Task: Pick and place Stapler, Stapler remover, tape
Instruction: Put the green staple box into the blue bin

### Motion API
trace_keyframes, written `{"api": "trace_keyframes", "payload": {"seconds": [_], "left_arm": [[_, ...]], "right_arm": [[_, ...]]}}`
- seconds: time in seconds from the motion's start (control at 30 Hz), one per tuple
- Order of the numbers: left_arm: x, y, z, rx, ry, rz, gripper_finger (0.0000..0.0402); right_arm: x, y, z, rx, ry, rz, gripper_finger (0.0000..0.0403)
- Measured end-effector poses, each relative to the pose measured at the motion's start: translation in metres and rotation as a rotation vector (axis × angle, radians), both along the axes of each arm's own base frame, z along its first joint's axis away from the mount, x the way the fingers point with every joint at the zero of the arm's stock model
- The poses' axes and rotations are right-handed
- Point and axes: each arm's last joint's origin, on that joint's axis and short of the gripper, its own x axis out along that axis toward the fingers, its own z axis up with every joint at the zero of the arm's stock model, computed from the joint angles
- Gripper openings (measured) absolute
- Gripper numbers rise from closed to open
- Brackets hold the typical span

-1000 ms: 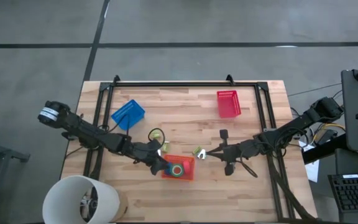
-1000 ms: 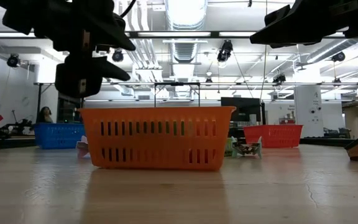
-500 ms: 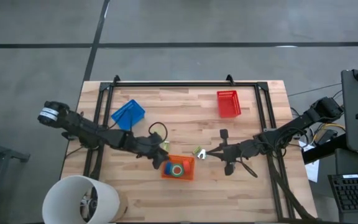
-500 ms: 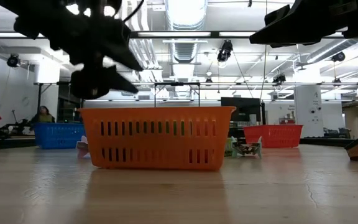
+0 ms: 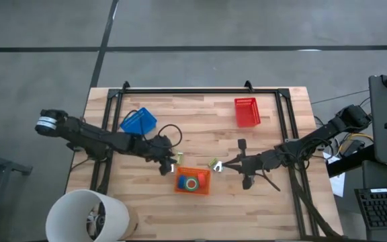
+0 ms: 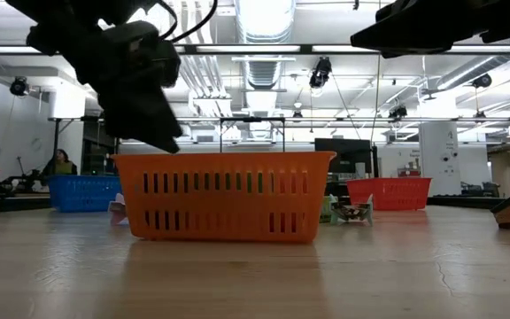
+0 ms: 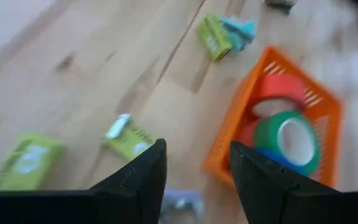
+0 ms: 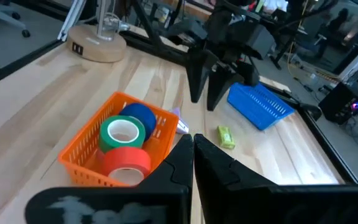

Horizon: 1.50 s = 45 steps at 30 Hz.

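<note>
Though wall-hidden low (image 6: pixel 224 197), tape (image 8: pixel 123 132) inside.

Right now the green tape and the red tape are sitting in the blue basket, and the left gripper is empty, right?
Not quite. The green tape and the red tape sit in the orange basket, not the blue basket, as the right wrist view shows. The left gripper is indeed open with nothing in it.
</note>
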Motion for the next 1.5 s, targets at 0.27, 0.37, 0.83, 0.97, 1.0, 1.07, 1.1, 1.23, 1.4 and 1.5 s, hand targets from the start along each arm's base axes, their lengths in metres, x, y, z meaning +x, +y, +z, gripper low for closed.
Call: {"api": "trace_keyframes", "payload": {"seconds": [0.27, 0.37, 0.83, 0.97, 1.0, 1.07, 1.1, 1.23, 1.4, 1.5], "left_arm": [[-0.019, 0.015, 0.002, 0.282, 0.124, 0.078, 0.0177], [-0.018, 0.022, -0.003, 0.331, 0.175, 0.065, 0.0177], [-0.006, 0.052, -0.027, 0.392, 0.298, -0.093, 0.0177], [-0.002, 0.054, -0.035, 0.38, 0.317, -0.116, 0.0177], [-0.001, 0.055, -0.038, 0.377, 0.327, -0.117, 0.0177], [0.0, 0.055, -0.042, 0.379, 0.344, -0.125, 0.0177], [0.001, 0.056, -0.044, 0.381, 0.349, -0.126, 0.0177], [0.005, 0.058, -0.051, 0.391, 0.364, -0.137, 0.0177], [0.008, 0.059, -0.06, 0.394, 0.381, -0.146, 0.0177], [0.009, 0.06, -0.062, 0.386, 0.387, -0.139, 0.0177]], "right_arm": [[0.0, 0.0, 0.0, 0.007, -0.001, -0.001, 0.0008], [0.0, 0.0, 0.0, 0.008, -0.001, -0.003, 0.0008], [0.001, -0.002, 0.0, 0.008, -0.001, -0.01, 0.0008], [0.001, -0.003, 0.0, 0.005, -0.002, -0.013, 0.0008], [0.001, -0.004, 0.0, 0.005, -0.002, -0.015, 0.0008], [0.002, -0.004, 0.0, 0.005, -0.001, -0.017, 0.0008], [0.002, -0.004, 0.0, 0.005, -0.002, -0.019, 0.0008], [0.002, -0.004, 0.0, 0.005, -0.002, -0.018, 0.0008], [0.002, -0.004, 0.0, 0.009, -0.002, -0.019, 0.0008], [0.002, -0.004, 0.0, 0.008, -0.001, -0.019, 0.0008]]}}
